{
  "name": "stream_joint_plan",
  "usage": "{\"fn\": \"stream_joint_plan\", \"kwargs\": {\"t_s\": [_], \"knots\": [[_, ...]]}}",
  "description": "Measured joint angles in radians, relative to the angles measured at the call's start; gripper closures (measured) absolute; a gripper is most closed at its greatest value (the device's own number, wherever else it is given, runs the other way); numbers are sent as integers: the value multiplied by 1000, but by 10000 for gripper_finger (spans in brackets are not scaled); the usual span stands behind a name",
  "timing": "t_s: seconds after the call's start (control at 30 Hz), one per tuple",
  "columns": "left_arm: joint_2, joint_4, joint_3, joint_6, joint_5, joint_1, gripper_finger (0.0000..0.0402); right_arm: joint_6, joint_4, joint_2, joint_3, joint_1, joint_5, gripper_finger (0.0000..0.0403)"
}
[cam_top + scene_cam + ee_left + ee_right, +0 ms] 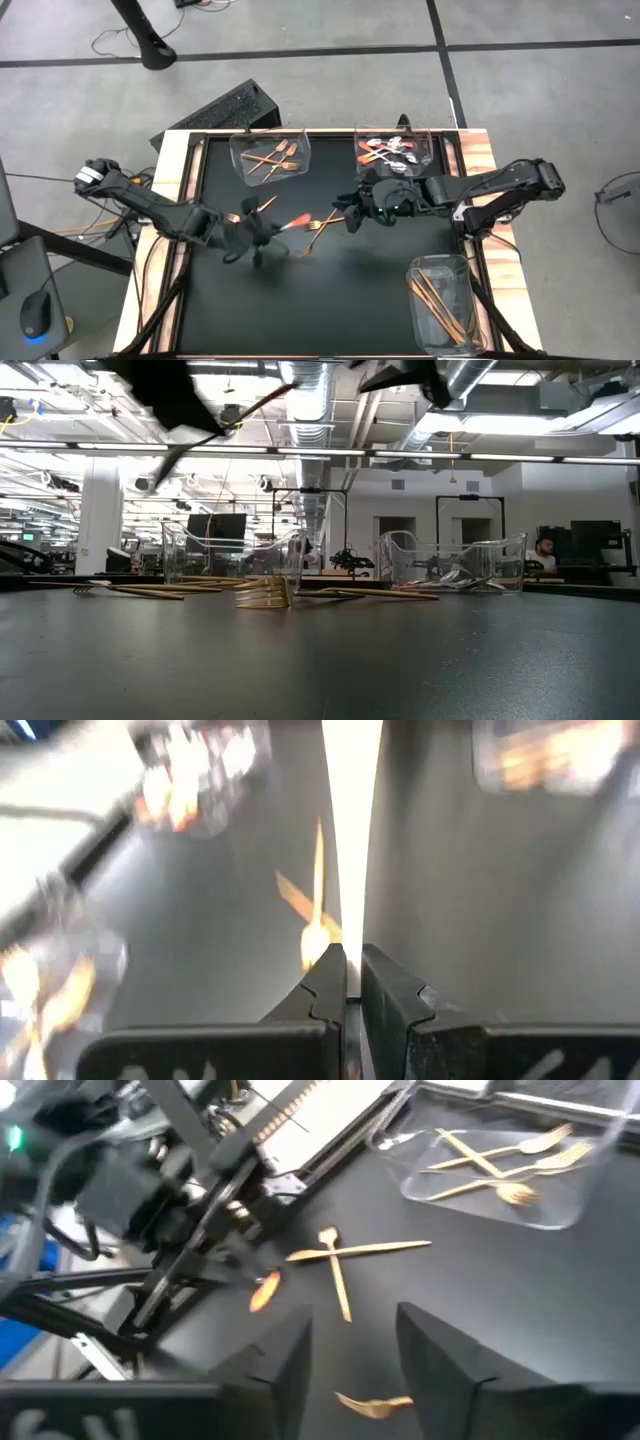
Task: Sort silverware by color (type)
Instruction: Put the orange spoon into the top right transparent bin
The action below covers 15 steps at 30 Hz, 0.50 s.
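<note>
Silverware (318,228): gold forks and a red-handled spoon (292,223) loose mid-table, others binned.

On the desk (330,290) three bins stand: one at the far left (271,157) with forks in it; one at the far right (396,150) with spoons in it; one at the near right (443,302) with sticks in it; between them, mid-desk, a loose fork (322,230) lies beside the left pincer (268,232).

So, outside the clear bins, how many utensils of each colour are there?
Gold-coloured metal utensils, crossed pair on the black mat: 2
Gold-coloured metal utensils, second pair on the mat: 2
Spoon with red-orange handle, held in the left fingers: 1
Total: 5
</note>
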Motion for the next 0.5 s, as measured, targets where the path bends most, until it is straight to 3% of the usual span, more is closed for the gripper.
{"fn": "stream_joint_plan", "kwargs": {"t_s": [0.2, 0.3, 0.43, 0.5], "knots": [[30, 288, 8, 158, 53, 157, 396, 14, 120, 30, 0, -2, -3, 180], [54, 293, 38, 153, 37, 213, 397, 14, 118, 30, 0, -25, 0, 179], [91, 334, 79, 241, 145, 269, 397, -51, 173, 31, 0, -76, -1, 188], [114, 341, 108, 272, 150, 281, 397, -75, 217, 31, 0, -104, -22, 194]]}}
